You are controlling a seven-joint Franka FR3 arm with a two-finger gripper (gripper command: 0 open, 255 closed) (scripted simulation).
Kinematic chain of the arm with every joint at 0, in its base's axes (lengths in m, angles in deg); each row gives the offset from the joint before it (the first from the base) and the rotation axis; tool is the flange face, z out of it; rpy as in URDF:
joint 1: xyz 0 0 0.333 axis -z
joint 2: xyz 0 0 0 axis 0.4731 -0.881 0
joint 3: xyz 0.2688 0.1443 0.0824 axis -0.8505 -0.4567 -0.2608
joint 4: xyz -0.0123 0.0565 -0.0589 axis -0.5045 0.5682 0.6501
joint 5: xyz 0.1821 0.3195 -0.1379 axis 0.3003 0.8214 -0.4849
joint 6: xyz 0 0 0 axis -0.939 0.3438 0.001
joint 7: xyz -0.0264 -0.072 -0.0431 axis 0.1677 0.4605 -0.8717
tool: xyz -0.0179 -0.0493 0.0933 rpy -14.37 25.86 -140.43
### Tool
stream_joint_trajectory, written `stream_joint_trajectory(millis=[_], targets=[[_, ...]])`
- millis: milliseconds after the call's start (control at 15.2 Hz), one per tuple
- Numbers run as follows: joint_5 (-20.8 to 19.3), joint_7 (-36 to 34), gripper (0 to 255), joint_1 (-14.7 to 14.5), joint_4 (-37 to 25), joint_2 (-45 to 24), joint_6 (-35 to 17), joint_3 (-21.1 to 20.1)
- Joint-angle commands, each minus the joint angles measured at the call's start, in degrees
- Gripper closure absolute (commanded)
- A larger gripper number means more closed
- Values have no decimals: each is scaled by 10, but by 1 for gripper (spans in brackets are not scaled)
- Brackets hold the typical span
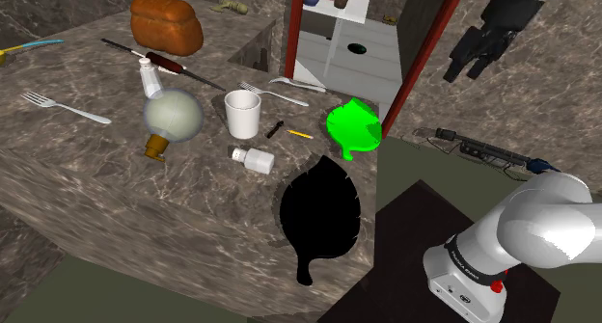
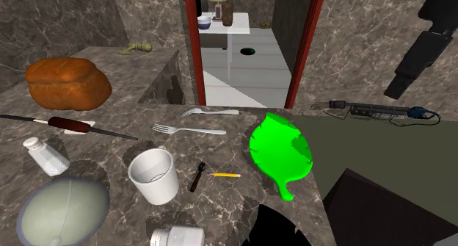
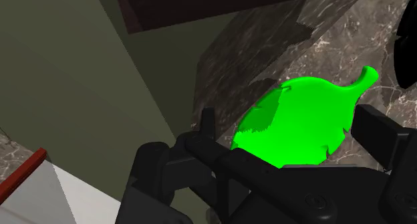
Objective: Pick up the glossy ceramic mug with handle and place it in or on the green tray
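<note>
A white mug (image 1: 243,114) (image 2: 154,175) stands upright near the middle of the marble counter (image 1: 116,186); no handle shows on it. The bright green leaf-shaped tray (image 1: 353,126) (image 2: 280,150) (image 3: 301,119) lies flat by the counter's edge, on the shoulder view's right of the mug. My black gripper (image 1: 461,72) (image 2: 402,83) hangs high in the air, off past the tray and far from the mug. In the wrist view the gripper (image 3: 289,119) is open, its fingers (image 3: 207,122) apart with nothing between them and the tray far beneath.
On the counter are a bread loaf (image 1: 167,22), a long knife (image 1: 159,61), two forks (image 1: 275,92), a shaker (image 1: 150,77), a round glass vessel (image 1: 172,116), a small jar (image 1: 255,159), a pencil (image 1: 300,134) and a black leaf shape (image 1: 318,210). A red-framed doorway (image 1: 294,32) stands behind.
</note>
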Motion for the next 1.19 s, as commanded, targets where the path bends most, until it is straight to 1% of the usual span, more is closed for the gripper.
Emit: stream_joint_trajectory(millis=[0,330,594,858,1122], targets=[[0,0,0,0,0,0,0,0],[27,-46,0,-18,-11,-62,-53,-50],[42,-81,0,-30,-33,-120,-92,-89],[48,-117,0,-39,-65,-186,-126,-126],[45,-155,0,-47,-109,-257,-155,-162]])
